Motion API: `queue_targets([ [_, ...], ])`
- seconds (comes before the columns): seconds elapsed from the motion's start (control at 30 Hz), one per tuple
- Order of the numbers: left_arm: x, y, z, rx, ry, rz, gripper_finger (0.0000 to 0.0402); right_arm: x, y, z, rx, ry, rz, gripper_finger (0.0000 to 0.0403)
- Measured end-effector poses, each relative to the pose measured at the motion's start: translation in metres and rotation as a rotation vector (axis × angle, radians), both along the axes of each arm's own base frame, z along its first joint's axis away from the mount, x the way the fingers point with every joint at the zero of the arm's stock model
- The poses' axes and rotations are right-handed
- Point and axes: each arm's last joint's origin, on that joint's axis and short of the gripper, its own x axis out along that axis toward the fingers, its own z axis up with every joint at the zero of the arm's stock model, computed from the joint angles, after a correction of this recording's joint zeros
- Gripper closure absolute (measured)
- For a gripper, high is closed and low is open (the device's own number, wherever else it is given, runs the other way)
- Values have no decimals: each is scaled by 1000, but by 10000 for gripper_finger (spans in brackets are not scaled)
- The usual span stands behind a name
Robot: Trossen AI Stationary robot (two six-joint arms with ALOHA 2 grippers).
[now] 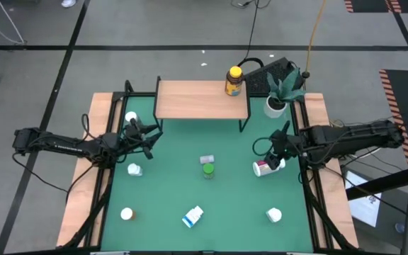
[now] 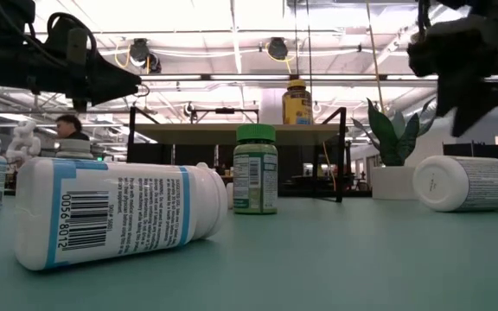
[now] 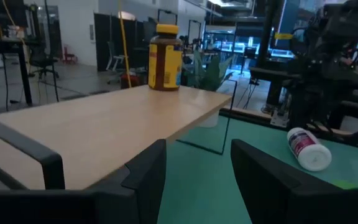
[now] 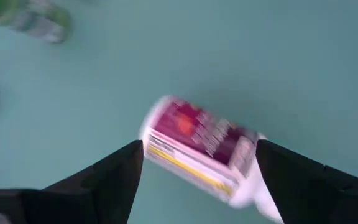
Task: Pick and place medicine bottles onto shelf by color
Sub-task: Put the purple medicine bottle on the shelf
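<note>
While the right gripper (image 1: 275, 152) hangs above the red-labelled bottle (image 1: 264, 168), its fingers (image 4: 110, 177) are spread wide to either side of that bottle, which lies on its side on the green table (image 1: 232, 205); nothing is gripped. The left gripper (image 1: 147, 132) is held in the air near the shelf's (image 1: 200, 100) left front corner, fingers (image 3: 145, 177) partly apart, nothing seen between them.

Shelf: placed at the table's far edge, light wood on black legs. One amber bottle (image 1: 234, 81) with yellow cap is stood upright on its right end.

Table, bottles noted:
- green bottle (image 1: 208, 170) upright at centre, a small grey-capped one (image 1: 206, 160) just behind it, lying down
- blue-labelled bottle (image 1: 193, 217) on its side at the near edge
- white bottle (image 1: 134, 169) at the left, below the left gripper
- white-capped bottle (image 1: 130, 117) near the shelf's left leg
- white cap (image 1: 127, 214) seen at near left, another (image 1: 274, 214) at near right

A potted plant (image 1: 280, 93) is set beside the shelf's right end. In the low view a person (image 2: 70, 128) is seen in the room behind.
</note>
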Motion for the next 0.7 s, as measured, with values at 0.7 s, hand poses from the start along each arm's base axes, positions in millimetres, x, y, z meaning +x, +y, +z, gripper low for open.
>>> queue_targets([
  [0.7,0,0,0,101,51,6,218,-4,4,-12,-97,187,592,115],
])
